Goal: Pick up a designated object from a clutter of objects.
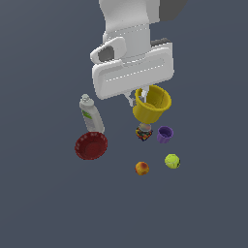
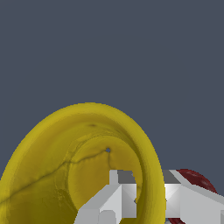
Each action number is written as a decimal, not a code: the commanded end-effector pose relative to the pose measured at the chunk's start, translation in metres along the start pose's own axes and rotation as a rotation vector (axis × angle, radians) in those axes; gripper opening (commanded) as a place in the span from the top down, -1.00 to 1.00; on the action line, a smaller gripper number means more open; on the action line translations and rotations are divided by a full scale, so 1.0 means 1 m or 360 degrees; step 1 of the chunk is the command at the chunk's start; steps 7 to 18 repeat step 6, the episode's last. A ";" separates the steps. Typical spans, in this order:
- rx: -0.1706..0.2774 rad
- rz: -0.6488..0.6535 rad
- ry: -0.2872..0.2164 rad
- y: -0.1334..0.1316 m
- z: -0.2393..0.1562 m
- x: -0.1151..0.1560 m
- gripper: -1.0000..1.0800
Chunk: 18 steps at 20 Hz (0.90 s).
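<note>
yellow cup | rim clamped in tool | tilted, above small dark jar

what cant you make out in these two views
- Gripper: in the exterior view the yellow cup hides all but a sliver of a finger.
- Yellow cup: cut off by the wrist view's edge.
- Red bowl: mostly behind a finger in the wrist view.
- Small dark jar: its label is too small to read in the exterior view.
</note>
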<state>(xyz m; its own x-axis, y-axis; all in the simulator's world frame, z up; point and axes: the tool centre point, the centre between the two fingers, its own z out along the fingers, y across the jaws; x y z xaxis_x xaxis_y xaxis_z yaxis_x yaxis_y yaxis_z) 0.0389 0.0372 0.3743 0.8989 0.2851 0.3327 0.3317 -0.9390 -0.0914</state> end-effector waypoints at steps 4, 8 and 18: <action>0.0001 0.0000 0.0003 -0.013 -0.015 0.006 1.00; 0.0002 0.0000 0.0004 -0.013 -0.015 0.006 1.00; 0.0002 0.0000 0.0004 -0.013 -0.015 0.006 1.00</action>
